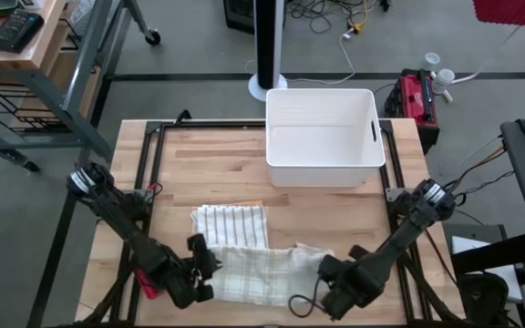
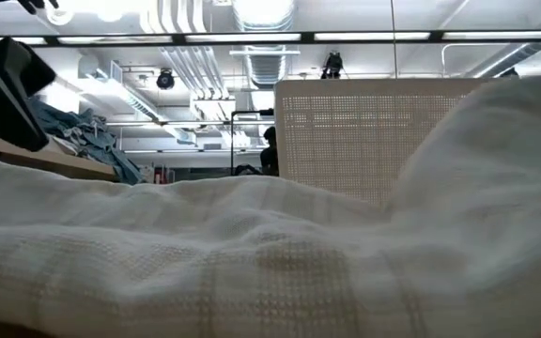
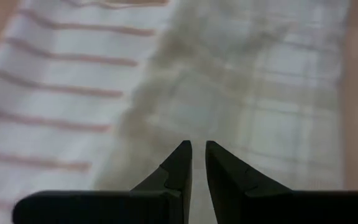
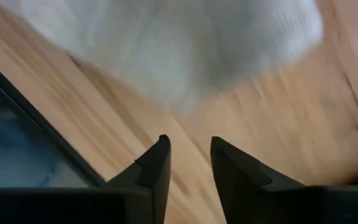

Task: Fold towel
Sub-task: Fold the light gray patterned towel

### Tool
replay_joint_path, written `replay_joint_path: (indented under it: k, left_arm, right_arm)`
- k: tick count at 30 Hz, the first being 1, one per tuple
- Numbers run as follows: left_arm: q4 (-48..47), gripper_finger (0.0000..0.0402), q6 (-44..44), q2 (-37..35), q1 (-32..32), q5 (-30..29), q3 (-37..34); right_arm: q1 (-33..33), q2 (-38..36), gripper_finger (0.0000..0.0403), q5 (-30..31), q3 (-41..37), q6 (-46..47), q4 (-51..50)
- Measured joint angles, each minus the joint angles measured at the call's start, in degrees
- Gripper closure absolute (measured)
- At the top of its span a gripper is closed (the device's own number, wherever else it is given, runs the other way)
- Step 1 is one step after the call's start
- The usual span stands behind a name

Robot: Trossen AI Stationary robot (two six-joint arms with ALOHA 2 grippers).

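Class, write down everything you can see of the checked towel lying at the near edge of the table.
The checked towel is off-white cloth with a faint grid of pale lines and a waffle-like weave. It lies rumpled and partly folded on the wooden table, one end overlapping a folded striped towel. The left pincer sits at its left end, fingers nearly together above the cloth. The right pincer is at its right end, slightly open, with nothing between its fingers.

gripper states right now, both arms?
Left gripper: fingers nearly together above the plaid towel, nothing held.
Right gripper: open above bare table, beside the towel's edge, holding nothing.
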Motion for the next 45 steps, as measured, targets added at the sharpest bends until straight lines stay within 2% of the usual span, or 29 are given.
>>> replay_joint_path:
  k: [2, 4, 7, 10, 13, 17, 21, 24, 26, 29, 34, 40, 45]
  left_arm:
    - [4.3, 0.0365, 2.9, 1.1, 0.8, 0.8, 0.0]
    - [8.7, 0.0365, 6.0, 2.1, 1.3, 0.6, 0.0]
    - [11.5, 0.0365, 8.8, 3.5, 2.5, 0.5, 0.0]
    - [11.5, 0.0365, 9.1, 5.2, 4.4, 1.0, 0.0]
    - [11.1, 0.0365, 9.2, 6.4, 7.2, 4.7, 0.0]
    - [7.7, 0.0365, 7.0, 7.4, 9.9, 5.7, 0.0]
    - [1.7, 0.0365, 0.4, 7.5, 10.6, 5.3, 0.0]
    - [-1.3, 0.0365, -3.6, 7.5, 10.3, 5.2, 0.0]
    - [-3.0, 0.0365, -5.2, 7.5, 10.1, 5.4, 0.1]
    - [-3.1, 0.0365, -4.5, 7.4, 10.0, 5.6, 0.1]
    - [-3.2, 0.0365, 0.2, 7.3, 10.0, 6.5, 2.7]
    - [-3.0, 0.0365, 12.3, 7.2, 10.3, 3.4, 7.1]
    - [-2.6, 0.0365, 24.7, 7.2, 11.4, 0.8, 10.2]
  right_arm:
    - [1.1, -0.4, 0.0286, -2.6, 0.0, 2.2, -2.5]
    - [2.6, -0.7, 0.0277, -0.6, 0.3, 5.4, -4.5]
    - [3.9, -0.9, 0.0272, 11.9, 0.3, 8.7, -2.4]
    - [2.8, -0.9, 0.0279, 21.3, 0.3, 5.4, 2.4]
    - [-0.2, -0.1, 0.0302, 27.0, 0.3, 0.6, 8.5]
    - [-4.3, 3.2, 0.0348, 25.9, 0.0, -4.0, 12.1]
    - [-6.5, 8.4, 0.0393, 14.7, 0.0, -6.2, 10.1]
    - [-6.9, 11.4, 0.0398, 8.1, -0.1, -5.6, 4.4]
    - [-6.7, 12.3, 0.0397, 7.0, -0.1, -3.3, -0.5]
    - [-5.9, 11.9, 0.0401, 7.8, -0.1, -0.5, -2.9]
    - [-5.9, 6.8, 0.0401, 11.8, -0.1, 2.1, -5.2]
    - [-3.8, -0.8, 0.0401, 18.9, -0.1, 0.1, -2.8]
    - [-2.7, -4.5, 0.0402, 25.3, -0.1, 0.5, 3.3]
